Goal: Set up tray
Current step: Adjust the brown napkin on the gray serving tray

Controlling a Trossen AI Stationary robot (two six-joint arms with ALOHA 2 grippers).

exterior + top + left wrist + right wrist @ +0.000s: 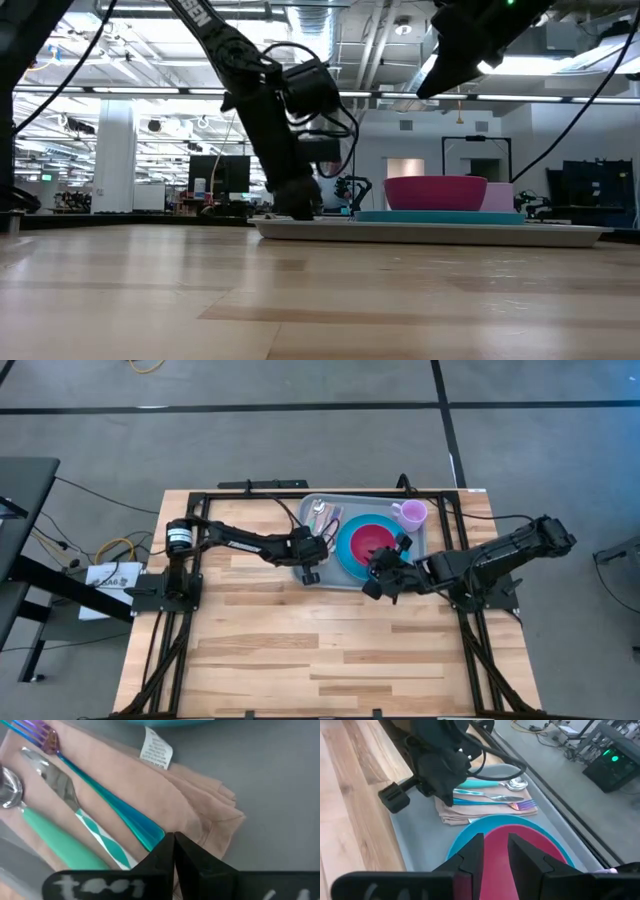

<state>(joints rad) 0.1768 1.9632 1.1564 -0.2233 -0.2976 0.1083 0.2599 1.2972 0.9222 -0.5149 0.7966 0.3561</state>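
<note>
The tray (318, 574), a flat grey-blue plastic rectangle with rounded corners and a low rim, lies at the far middle of the worktop (300, 650), a surface of pale wood planks. On it sit a round blue plate (345, 555) bearing a smooth magenta bowl (372, 541), and a pale pink cup (410, 513) in the far right corner. Beside the plate lies a folded beige cloth napkin (185, 805) with a white sewn label (156, 748). Across the napkin lie three glossy utensils: a fork (100, 795) with a metallic blue handle, a knife (75, 810) with a teal patterned handle, and a spoon (45, 827) with a green handle. The left gripper (173, 842) is closed with nothing between its fingers, its tips at the napkin's near edge. The right gripper (495, 847) hovers partly open above the bowl, holding nothing.
</note>
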